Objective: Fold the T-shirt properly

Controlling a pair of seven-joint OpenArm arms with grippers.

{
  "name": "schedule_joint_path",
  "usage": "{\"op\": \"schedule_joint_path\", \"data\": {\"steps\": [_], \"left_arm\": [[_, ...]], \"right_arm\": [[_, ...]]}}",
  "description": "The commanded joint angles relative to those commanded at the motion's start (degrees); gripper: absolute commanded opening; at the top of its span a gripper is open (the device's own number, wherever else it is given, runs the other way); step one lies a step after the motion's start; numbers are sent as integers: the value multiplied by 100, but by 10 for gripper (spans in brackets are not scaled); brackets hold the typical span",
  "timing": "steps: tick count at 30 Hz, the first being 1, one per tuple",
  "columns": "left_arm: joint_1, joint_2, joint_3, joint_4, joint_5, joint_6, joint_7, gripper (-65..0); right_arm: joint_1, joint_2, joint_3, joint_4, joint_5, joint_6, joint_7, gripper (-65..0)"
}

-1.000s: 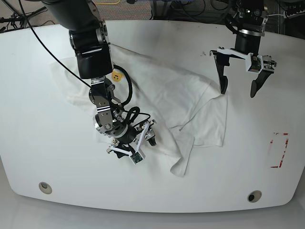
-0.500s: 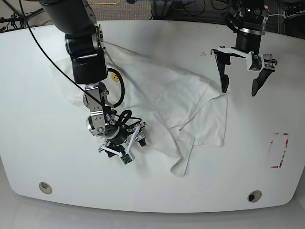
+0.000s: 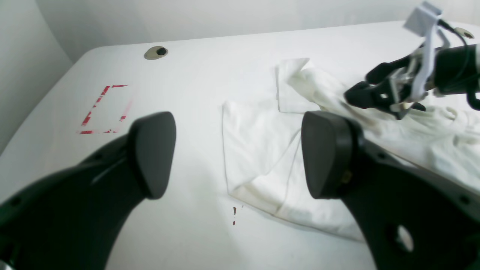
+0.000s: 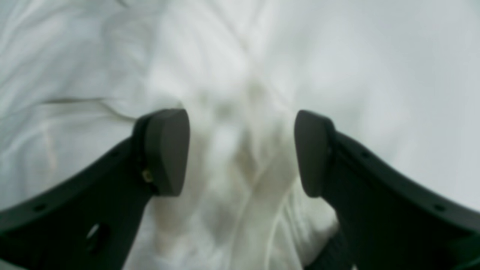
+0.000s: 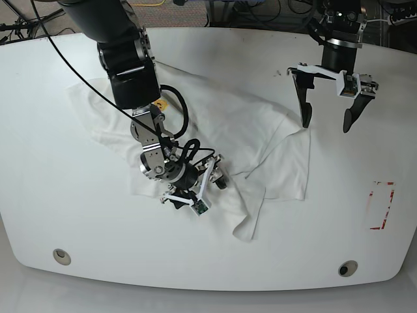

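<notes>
— White cotton everywhere. Where does the T-shirt point(image 5: 215, 130) lie?

— Spread and rumpled on the white tabletop point(image 5: 52, 195), well to the side of the red bracket mark point(image 5: 382, 205) painted near one edge. One flap reaches toward that mark; a narrower folded end points at the near rim. A small yellow-orange patch point(image 5: 159, 104) peeks out beside the dark arm.

— And the right gripper point(image 5: 194, 189)?

— Down on the cloth, on the near, middle part of the shirt. Its black fingers point(image 4: 165, 150) stand apart with creased fabric showing between them. The wrist view is blurred, so I cannot tell whether they press on the cloth, but nothing is pinched.

— The left gripper point(image 5: 326, 120)?

— Between the shirt and the far rim, nearer the red mark than the other arm. Its fingers point(image 3: 152, 153) are spread wide and point down, holding nothing. One tip looks to sit at the shirt's edge; the other is over bare tabletop.

— Anything else from its camera?

— The shirt's hem point(image 3: 255, 157) lies flat in the gap, tiny red specks point(image 3: 234, 215) just beside it, and a round port point(image 3: 155, 52) sits beyond the red mark.
</notes>
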Motion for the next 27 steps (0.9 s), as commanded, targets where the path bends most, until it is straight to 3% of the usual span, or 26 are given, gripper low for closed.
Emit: {"op": "schedule_joint_path", "data": {"steps": [11,27], "left_arm": [[-24,8,8,12,-24,-2,-8,-158],[-12,2,-12,75,-19,0,-21,-161]], "right_arm": [[-69,20,31,353,-4,-38,-22,-225],[131,-84,61,-398,-56,-16,34,-226]]}}
